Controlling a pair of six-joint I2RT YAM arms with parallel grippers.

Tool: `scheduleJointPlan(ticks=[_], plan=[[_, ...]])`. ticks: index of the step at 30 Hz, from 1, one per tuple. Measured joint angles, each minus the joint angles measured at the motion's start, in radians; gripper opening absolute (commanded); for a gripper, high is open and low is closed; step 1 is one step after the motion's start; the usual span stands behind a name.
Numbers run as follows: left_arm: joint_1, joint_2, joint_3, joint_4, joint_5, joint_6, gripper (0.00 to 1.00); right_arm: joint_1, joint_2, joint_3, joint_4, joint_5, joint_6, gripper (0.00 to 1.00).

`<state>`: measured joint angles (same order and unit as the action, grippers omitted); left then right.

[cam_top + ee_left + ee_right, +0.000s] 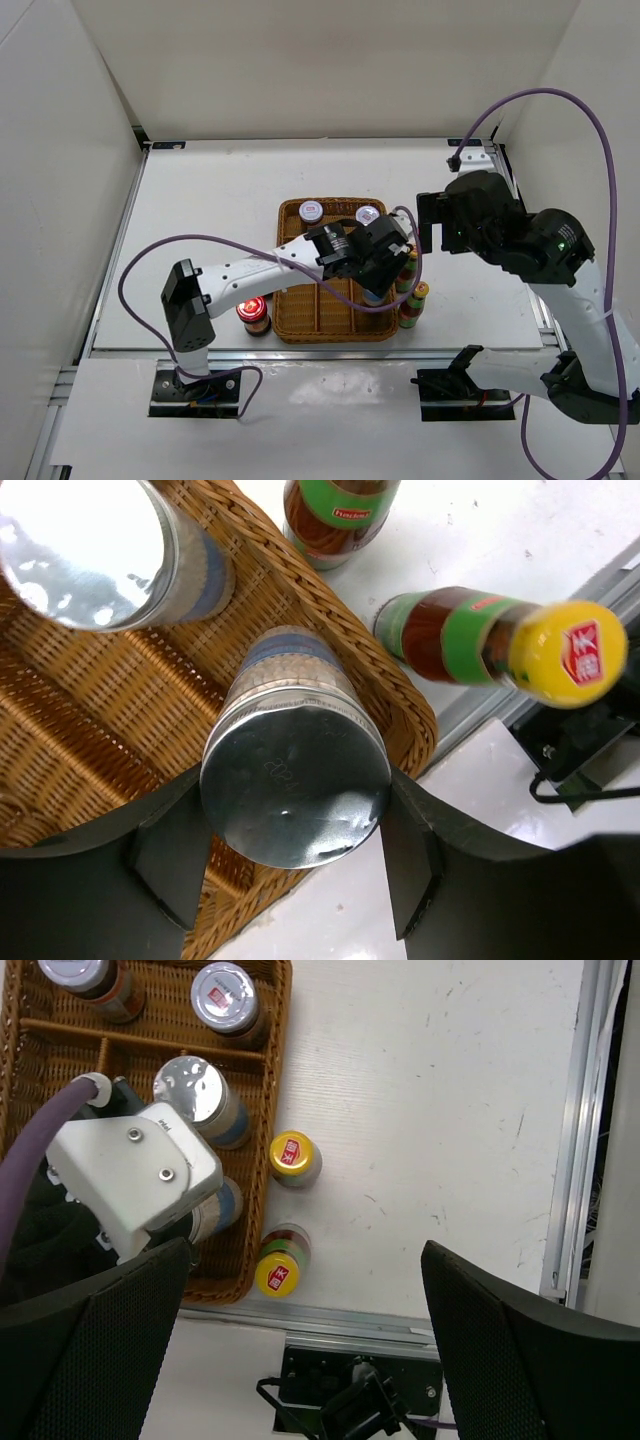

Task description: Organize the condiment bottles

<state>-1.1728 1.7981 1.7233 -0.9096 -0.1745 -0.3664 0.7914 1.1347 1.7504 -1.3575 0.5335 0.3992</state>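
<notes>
Brown wicker divided tray [300,327] sits mid-table, close to the near edge.

Left gripper [295,805] is over the tray's near-right corner compartment. Its 2 black fingers [170,855] press on opposite sides of the gripped silver-lidded jar [292,750], which has a white and blue label. The pincer is clamped on that jar. The jar is upright in the corner compartment, just inside the wicker rim. Cannot tell whether its base rests on the tray floor.

Second silver-lidded jar [195,1090] stands upright in the same compartment, further toward the far edge.

At the tray's far end stand 2 more jars with printed lids: the far-left jar [310,211] and the far-right jar [367,214].

2 yellow-capped, green-labelled sauce bottles stand upright on the white table [200,200], just beside the tray's right side. The near yellow-capped bottle [278,1275] is by the tray's near-right corner. The far yellow-capped bottle [292,1155] is a little further from the near edge, and the 2 stand apart.

Red-lidded jar [254,312] stands on the table just beside the tray's near-left corner.

Right gripper [308,1260] hovers above the table right of the tray. Its fingers are spread wide apart and it holds nothing.
</notes>
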Motion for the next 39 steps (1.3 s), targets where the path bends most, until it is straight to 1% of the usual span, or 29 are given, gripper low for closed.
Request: scheduleJointPlan(ticks=[2, 3, 7, 8, 12, 13, 16, 17, 18, 23, 27, 31, 32, 34, 35, 39], plan=[[0.000, 0.019, 0.002, 0.006, -0.001, 0.001, 0.23, 0.000, -0.003, -0.006, -0.004, 0.015, 0.006, 1.00], [0.000, 0.027, 0.004, 0.005, -0.001, 0.003, 0.30, 0.000, -0.006, -0.014, -0.005, 0.019, 0.011, 1.00], [0.001, 0.057, 0.005, 0.005, -0.002, 0.008, 0.43, 0.000, -0.012, -0.063, -0.013, 0.037, 0.024, 1.00], [0.002, 0.063, 0.005, 0.004, -0.001, 0.009, 0.45, 0.000, -0.013, -0.076, -0.016, 0.041, 0.032, 1.00], [0.013, 0.083, 0.005, 0.004, 0.000, 0.012, 0.64, -0.005, -0.030, -0.131, -0.016, 0.060, 0.067, 1.00], [0.014, 0.084, 0.005, 0.004, 0.000, 0.012, 0.72, -0.005, -0.040, -0.150, -0.013, 0.064, 0.080, 1.00], [0.018, 0.084, 0.005, 0.007, -0.001, 0.014, 0.86, -0.005, -0.090, -0.214, -0.002, 0.063, 0.116, 1.00], [0.018, 0.084, 0.005, 0.012, -0.001, 0.014, 0.94, -0.005, -0.111, -0.237, 0.002, 0.062, 0.127, 1.00], [0.018, 0.084, 0.005, 0.017, -0.001, 0.015, 0.99, -0.005, -0.137, -0.265, 0.015, 0.058, 0.138, 1.00], [0.031, 0.083, 0.005, 0.021, -0.003, 0.004, 0.99, -0.003, -0.261, -0.413, 0.069, -0.014, 0.174, 1.00], [0.038, 0.057, 0.005, 0.018, -0.013, -0.002, 0.99, -0.003, -0.307, -0.517, 0.097, -0.069, 0.212, 0.99], [0.053, -0.028, 0.014, 0.010, -0.019, -0.004, 0.99, -0.003, -0.309, -0.597, 0.116, -0.108, 0.239, 0.94], [0.057, -0.048, 0.027, 0.004, -0.021, -0.005, 0.99, -0.003, -0.307, -0.607, 0.121, -0.117, 0.244, 0.91], [0.071, -0.092, 0.059, -0.004, -0.021, -0.004, 0.99, -0.003, -0.305, -0.626, 0.142, -0.132, 0.252, 0.88], [0.078, -0.116, 0.074, -0.006, -0.023, -0.004, 0.99, -0.003, -0.305, -0.635, 0.154, -0.141, 0.253, 0.84], [0.125, -0.223, 0.099, -0.014, -0.054, -0.005, 0.99, -0.003, -0.287, -0.664, 0.188, -0.159, 0.257, 0.78]])
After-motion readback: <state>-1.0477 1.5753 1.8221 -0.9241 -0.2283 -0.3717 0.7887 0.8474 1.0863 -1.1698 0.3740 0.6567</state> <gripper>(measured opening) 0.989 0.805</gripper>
